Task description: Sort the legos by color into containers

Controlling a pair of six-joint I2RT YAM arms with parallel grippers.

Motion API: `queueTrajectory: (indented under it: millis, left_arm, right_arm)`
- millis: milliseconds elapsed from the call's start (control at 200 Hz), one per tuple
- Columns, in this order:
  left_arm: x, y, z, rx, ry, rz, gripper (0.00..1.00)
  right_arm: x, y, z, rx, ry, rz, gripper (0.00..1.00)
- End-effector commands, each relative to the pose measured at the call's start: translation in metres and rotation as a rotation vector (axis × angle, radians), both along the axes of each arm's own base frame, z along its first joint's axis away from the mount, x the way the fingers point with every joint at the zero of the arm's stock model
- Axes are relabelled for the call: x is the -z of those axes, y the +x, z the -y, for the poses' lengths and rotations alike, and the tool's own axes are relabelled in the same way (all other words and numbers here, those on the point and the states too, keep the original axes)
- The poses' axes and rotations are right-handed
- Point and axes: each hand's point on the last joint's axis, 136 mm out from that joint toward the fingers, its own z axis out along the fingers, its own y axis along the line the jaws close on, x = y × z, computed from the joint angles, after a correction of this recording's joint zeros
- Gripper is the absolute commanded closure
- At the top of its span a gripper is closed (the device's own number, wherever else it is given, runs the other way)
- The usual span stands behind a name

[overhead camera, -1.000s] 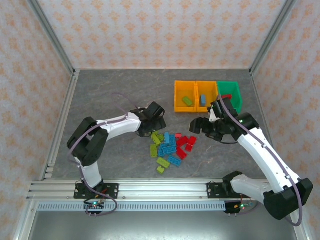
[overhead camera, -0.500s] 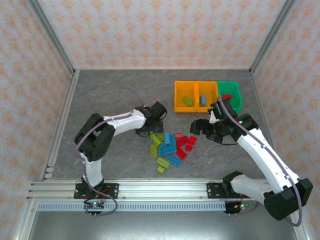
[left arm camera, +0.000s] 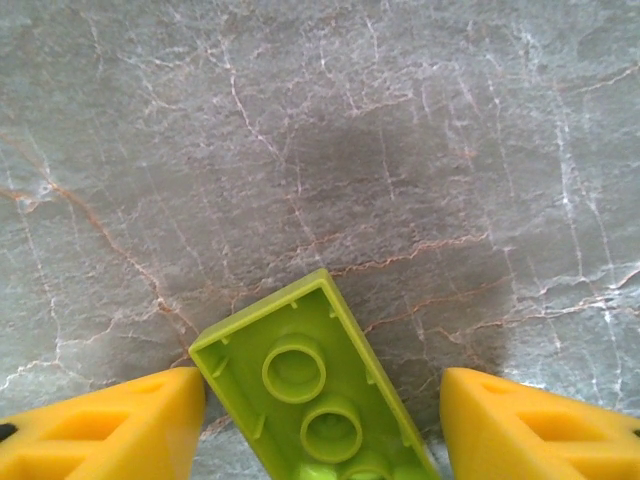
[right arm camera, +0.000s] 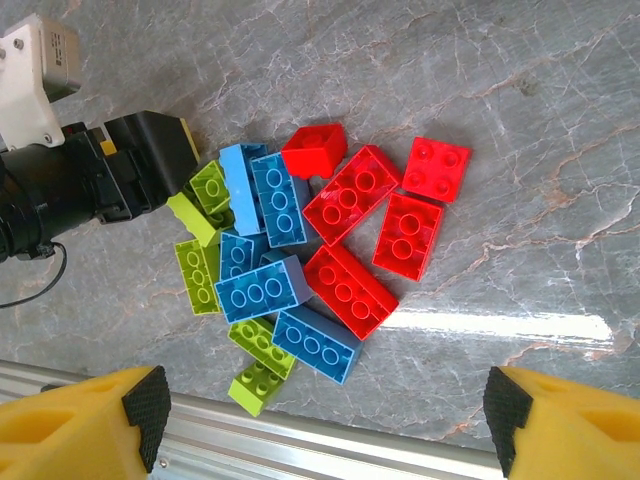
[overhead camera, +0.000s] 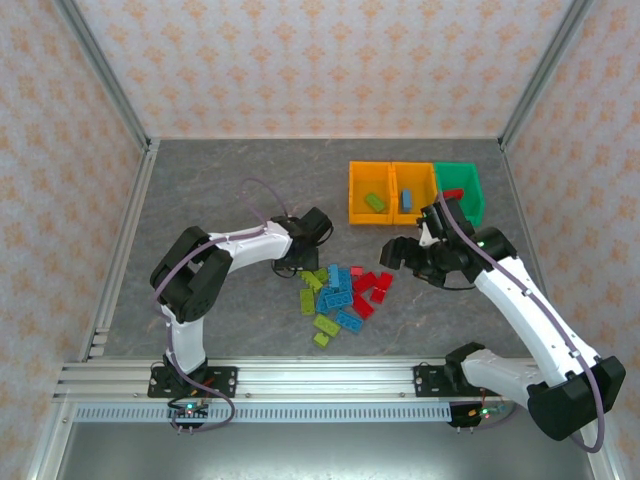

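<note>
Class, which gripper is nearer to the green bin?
Right. The right gripper hangs just left of the green bin, a little toward the arm bases. The left gripper is farther left, across the brick pile, straddling a lime brick.

Your white-shelled, black-jointed left arm [overhead camera: 245, 243] and right arm [overhead camera: 525, 300] are trailing purple cables [overhead camera: 262, 190] and wearing yellow plastic fingers [right arm camera: 70, 430].

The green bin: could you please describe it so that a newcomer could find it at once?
On the table, at the back, right of centre, three bins stand in a row. The green bin is the rightmost, holding a red lego. The other two are orange.
</note>
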Motion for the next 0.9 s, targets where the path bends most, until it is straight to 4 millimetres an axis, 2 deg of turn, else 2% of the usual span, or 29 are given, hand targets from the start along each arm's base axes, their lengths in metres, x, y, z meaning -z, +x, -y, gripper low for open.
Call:
queueTrajectory:
  millis: [0,170,240,320,400,550,641,661,756,891]
  left_arm:
    - [0.005,-0.008,-0.015,-0.004,0.064,-0.014,0.43]
    - [-0.006,-0.003,-0.014,-0.005,0.039,0.014,0.62]
    - [-0.016,0.001,-0.01,-0.001,0.022,0.036,0.66]
    - [-0.035,0.009,-0.005,0.008,-0.004,0.073,0.68]
    - [-0.064,0.022,0.007,0.027,-0.053,0.141,0.71]
    - [-0.127,0.061,0.049,0.101,-0.141,0.3,0.75]
    - [-0.152,0.088,0.079,0.154,-0.153,0.371,0.75]
    - [-0.146,0.095,0.086,0.164,-0.141,0.368,0.75]
    - [-0.156,0.126,0.116,0.207,-0.139,0.431,0.75]
    - [-0.156,0.167,0.15,0.244,-0.142,0.495,0.74]
  right_arm:
    - [0.004,0.0,0.004,0.022,-0.021,-0.001,0.16]
    - [0.001,0.001,0.004,0.03,-0.015,0.007,0.16]
    - [0.0,0.002,0.002,0.028,-0.004,0.012,0.16]
    - [-0.004,0.004,0.0,0.033,0.011,0.02,0.16]
    - [-0.011,0.007,0.0,0.056,0.025,0.052,0.16]
    - [-0.022,0.017,0.015,0.151,0.004,0.136,0.15]
    - [-0.024,0.019,0.021,0.194,-0.006,0.161,0.15]
    - [-0.025,0.019,0.022,0.2,-0.006,0.166,0.16]
    - [-0.026,0.018,0.026,0.225,-0.007,0.177,0.15]
    - [-0.026,0.015,0.03,0.243,-0.006,0.187,0.15]
